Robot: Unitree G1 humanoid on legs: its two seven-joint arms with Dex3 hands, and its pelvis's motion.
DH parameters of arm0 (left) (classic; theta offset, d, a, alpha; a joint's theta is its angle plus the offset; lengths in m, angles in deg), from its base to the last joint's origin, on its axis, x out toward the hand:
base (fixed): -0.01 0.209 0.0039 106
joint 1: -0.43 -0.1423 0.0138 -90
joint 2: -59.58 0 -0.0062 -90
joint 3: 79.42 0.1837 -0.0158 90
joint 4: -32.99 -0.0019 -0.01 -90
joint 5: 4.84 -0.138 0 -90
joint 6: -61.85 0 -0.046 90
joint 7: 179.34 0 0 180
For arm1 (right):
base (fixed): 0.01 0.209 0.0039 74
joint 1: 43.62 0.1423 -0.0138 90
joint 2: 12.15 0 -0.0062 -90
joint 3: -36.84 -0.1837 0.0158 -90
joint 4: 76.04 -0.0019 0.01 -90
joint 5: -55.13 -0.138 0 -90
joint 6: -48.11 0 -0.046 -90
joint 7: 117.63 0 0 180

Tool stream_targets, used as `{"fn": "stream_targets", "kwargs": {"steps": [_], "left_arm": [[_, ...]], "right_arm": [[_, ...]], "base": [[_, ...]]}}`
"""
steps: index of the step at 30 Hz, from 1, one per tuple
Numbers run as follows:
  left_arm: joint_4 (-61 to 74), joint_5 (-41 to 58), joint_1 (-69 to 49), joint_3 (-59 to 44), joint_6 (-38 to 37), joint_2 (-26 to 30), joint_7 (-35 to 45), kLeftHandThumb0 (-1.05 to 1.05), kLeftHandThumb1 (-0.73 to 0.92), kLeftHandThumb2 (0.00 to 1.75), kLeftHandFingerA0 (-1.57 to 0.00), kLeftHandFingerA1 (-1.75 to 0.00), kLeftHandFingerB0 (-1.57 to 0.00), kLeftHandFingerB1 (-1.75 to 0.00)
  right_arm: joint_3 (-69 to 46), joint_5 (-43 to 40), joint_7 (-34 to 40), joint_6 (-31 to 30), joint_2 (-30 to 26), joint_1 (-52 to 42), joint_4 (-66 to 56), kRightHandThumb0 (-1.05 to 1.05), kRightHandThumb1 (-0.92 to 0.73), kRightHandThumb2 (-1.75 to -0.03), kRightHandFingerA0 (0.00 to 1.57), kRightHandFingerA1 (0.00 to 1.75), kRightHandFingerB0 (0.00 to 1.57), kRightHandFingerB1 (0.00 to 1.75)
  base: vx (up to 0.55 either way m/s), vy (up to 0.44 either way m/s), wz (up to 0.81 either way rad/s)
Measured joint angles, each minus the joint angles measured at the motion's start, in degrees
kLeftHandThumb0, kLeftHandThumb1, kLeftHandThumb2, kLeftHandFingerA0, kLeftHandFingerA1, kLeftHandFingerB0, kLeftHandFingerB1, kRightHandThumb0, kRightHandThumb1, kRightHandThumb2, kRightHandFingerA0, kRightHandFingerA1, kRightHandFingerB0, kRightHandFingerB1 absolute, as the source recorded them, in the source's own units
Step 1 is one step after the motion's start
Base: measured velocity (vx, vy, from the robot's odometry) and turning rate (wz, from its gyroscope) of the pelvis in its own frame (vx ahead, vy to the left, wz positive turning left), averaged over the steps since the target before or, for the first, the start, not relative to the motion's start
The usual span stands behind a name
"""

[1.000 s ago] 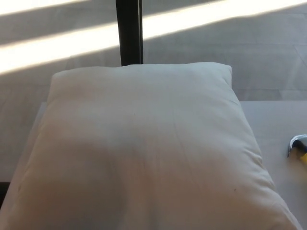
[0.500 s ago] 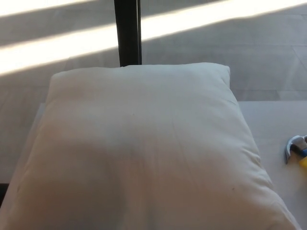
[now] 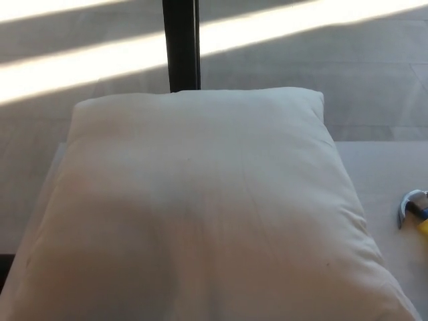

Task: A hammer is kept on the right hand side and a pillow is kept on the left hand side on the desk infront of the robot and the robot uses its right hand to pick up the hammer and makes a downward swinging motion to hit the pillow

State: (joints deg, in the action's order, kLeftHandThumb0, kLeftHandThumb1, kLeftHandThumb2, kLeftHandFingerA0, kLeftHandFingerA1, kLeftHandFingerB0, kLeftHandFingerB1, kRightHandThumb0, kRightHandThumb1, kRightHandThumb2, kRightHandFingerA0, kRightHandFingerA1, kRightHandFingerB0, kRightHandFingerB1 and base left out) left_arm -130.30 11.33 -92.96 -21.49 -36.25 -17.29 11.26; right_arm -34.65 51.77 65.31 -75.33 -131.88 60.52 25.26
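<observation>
We see a white pillow (image 3: 200, 207) filling the desk (image 3: 381, 167); a hammer (image 3: 414, 208) lies just beside its right edge, cut off by the frame. Neither of our hands shows, and no writing is legible.

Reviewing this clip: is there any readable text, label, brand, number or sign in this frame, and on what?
None can be read.
The pillow is plain, with no tag or print showing.
The hammer shows only its metal head and a bit of yellow at the right edge, with no marking visible.
The desk shows no lettering.
</observation>
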Motion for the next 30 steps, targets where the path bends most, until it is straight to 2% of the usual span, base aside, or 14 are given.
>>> {"fn": "stream_targets", "kwargs": {"steps": [3,4,5,8,9,10,13,19,20,23,27,28,29,30], "left_arm": [[0.01,0.02,0.06,-0.08,0.0,0.0,-0.01,-0.62,0.65,0.6,-0.82,-0.59,-0.64,-0.53],[0.01,0.02,0.08,-0.07,0.0,0.0,-0.02,-0.61,0.67,0.6,-0.8,-0.6,-0.64,-0.55],[0.02,0.01,0.1,-0.06,0.0,0.0,-0.02,-0.61,0.67,0.6,-0.8,-0.6,-0.64,-0.55],[0.16,0.01,0.09,-0.05,0.0,0.0,-0.01,-0.59,0.66,0.6,-0.79,-0.62,-0.65,-0.57],[0.23,0.02,0.09,-0.06,0.0,0.0,-0.01,-0.56,0.68,0.61,-0.77,-0.59,-0.59,-0.52],[0.25,0.02,0.1,-0.06,0.0,0.0,-0.01,-0.57,0.66,0.6,-0.78,-0.6,-0.61,-0.53],[0.28,0.03,0.21,-0.11,0.0,-0.02,-0.01,-0.58,0.67,0.6,-0.77,-0.61,-0.63,-0.55],[0.3,0.02,0.37,-0.12,0.0,-0.03,-0.02,-0.57,0.68,0.61,-0.78,-0.6,-0.6,-0.54],[0.3,0.02,0.39,-0.12,0.0,-0.03,-0.01,-0.57,0.67,0.6,-0.8,-0.62,-0.63,-0.55],[0.29,0.02,0.57,-0.14,0.0,-0.03,-0.02,-0.54,0.64,0.59,-0.79,-0.62,-0.63,-0.56],[0.26,0.08,0.78,-0.33,0.0,-0.05,-0.01,-0.57,0.64,0.6,-0.77,-0.57,-0.62,-0.52],[0.26,0.09,0.82,-0.36,0.0,-0.08,-0.01,-0.57,0.64,0.59,-0.79,-0.58,-0.63,-0.53],[0.25,0.11,0.83,-0.39,0.0,-0.11,-0.02,-0.57,0.66,0.6,-0.79,-0.58,-0.62,-0.53],[0.25,0.11,0.86,-0.39,0.0,-0.16,-0.02,-0.57,0.66,0.6,-0.79,-0.58,-0.62,-0.53]], "right_arm": [[-5.58,-1.01,-0.71,0.53,-0.09,-2.56,-0.41,-0.92,-0.86,-0.66,0.0,0.0,0.0,0.0],[-7.43,-1.29,-0.87,0.71,-0.09,-3.4,-0.43,-1.02,-0.71,-1.08,0.0,0.14,0.0,0.0],[-9.7,-1.59,-1.05,0.98,-0.08,-4.47,-0.44,-1.02,-0.71,-1.08,0.0,0.14,0.0,0.0],[-14.86,-2.14,-1.18,1.65,-0.07,-6.79,-0.4,-1.0,-0.7,-1.04,0.0,0.11,0.0,0.0],[-17.14,-2.35,-1.18,1.96,-0.06,-7.86,-0.33,-0.83,-0.77,-0.63,0.0,0.0,0.0,0.15],[-18.89,-2.53,-1.17,2.21,-0.06,-8.72,-0.28,-0.88,-0.64,-0.93,0.0,0.08,0.01,0.07],[-24.42,-3.09,-0.95,3.33,0.06,-11.3,0.51,-0.88,-0.66,-0.95,0.0,0.09,0.08,0.09],[-34.64,-4.14,-0.12,5.6,0.92,-15.88,4.33,-0.86,-0.63,-0.86,0.0,0.03,0.03,0.11],[-36.79,-4.41,0.08,6.1,1.26,-16.66,5.25,-0.8,-0.56,-0.8,0.0,0.02,0.07,0.09],[-41.42,-5.42,0.39,7.22,2.45,-17.82,7.65,-0.75,-0.6,-0.84,0.0,0.06,0.01,0.09],[-48.8,-7.52,0.71,8.06,4.2,-18.28,12.17,-0.65,-0.55,-0.81,0.0,0.07,0.0,0.08],[-50.18,-8.0,0.78,8.2,4.53,-18.23,13.03,-0.42,-0.78,-0.64,0.0,0.23,0.03,0.24],[-51.68,-8.56,0.88,8.24,4.84,-18.05,14.11,-0.35,-0.79,-0.65,0.09,0.29,0.22,0.35],[-53.13,-9.12,0.99,8.29,5.14,-17.68,15.26,-0.35,-0.79,-0.65,0.09,0.29,0.22,0.35]], "base": [[0.0,0.0,0.0],[0.0,0.0,0.0],[0.0,0.0,0.0],[0.0,0.0,0.0],[0.0,0.0,0.0],[0.0,0.0,0.0],[0.0,0.0,0.0],[0.0,0.0,0.0],[0.0,0.0,0.0],[0.0,0.0,0.0],[0.0,0.0,0.0],[0.0,0.0,0.0],[0.0,0.0,0.0],[0.0,0.0,0.0]]}}
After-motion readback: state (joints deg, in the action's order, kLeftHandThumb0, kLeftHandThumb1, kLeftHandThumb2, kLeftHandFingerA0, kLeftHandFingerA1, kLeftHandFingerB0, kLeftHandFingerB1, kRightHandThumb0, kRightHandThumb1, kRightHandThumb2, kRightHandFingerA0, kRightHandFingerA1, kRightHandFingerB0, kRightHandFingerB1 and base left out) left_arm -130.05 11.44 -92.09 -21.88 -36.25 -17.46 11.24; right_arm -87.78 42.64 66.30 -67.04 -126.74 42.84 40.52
